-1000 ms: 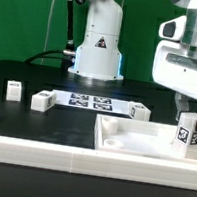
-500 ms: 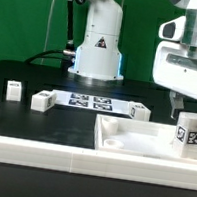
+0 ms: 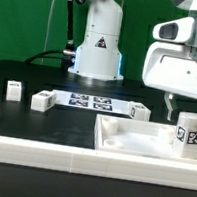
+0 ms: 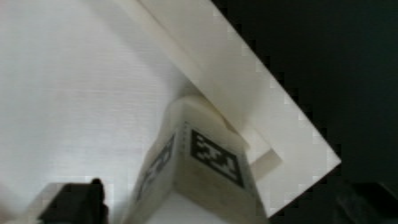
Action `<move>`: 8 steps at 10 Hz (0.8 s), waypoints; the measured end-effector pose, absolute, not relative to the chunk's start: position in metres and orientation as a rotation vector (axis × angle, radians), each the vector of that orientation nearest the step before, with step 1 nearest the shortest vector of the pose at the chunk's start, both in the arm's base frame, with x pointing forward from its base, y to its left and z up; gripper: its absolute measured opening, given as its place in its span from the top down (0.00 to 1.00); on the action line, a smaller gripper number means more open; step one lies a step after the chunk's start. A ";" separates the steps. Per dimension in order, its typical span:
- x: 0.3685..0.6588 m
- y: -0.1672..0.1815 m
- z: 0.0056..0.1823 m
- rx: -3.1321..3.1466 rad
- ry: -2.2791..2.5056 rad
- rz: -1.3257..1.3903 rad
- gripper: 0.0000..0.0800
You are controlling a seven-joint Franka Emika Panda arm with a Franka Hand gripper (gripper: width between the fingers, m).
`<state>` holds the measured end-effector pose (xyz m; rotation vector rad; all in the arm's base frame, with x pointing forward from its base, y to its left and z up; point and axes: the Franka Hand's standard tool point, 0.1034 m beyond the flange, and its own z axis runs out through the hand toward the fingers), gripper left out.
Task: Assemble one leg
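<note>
**Leg upright in panel corner, gripper above it**

Exterior view: The leg (image 3: 190, 132) stands upright in the white panel (image 3: 131, 139), at the panel's corner toward the exterior view's right, near the bench's front edge. A black-and-white tag faces the camera. The gripper (image 3: 176, 107) hangs just above and slightly to the exterior view's left of the leg top. One grey finger (image 3: 169, 104) is visible below the white hand body; it appears clear of the leg. The other finger is out of frame or hidden, but the jaws are apart. Three more loose legs lie on the black bench: one (image 3: 13, 88) toward the exterior view's left edge, one (image 3: 42, 100) just beside it, one (image 3: 137, 111) behind the panel's rear rim. The marker board (image 3: 91, 101) lies flat between them, in front of the robot base (image 3: 98, 58). A white rail (image 3: 40, 147) runs along the front edge of the bench.

Wrist view: The leg (image 4: 205, 160) is seen from above, tag visible on one face, standing on the panel floor (image 4: 80, 90) close against the raised rim (image 4: 231, 60) at a corner. Two dark fingertips show at the frame edge, apart from the leg. The jaws are apart here too.
</note>
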<state>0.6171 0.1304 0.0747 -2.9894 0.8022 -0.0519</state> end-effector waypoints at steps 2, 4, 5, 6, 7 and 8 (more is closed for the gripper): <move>0.618 0.128 0.075 -3.065 0.459 -0.061 0.19; 0.619 0.127 0.076 -3.096 0.221 -0.069 0.19; 0.620 0.126 0.077 -3.111 0.082 -0.075 0.19; 0.620 0.127 0.077 -3.115 0.038 -0.076 0.19; 0.620 0.126 0.077 -3.117 -0.069 -0.078 0.19; 0.620 0.126 0.077 -3.117 -0.069 -0.078 0.19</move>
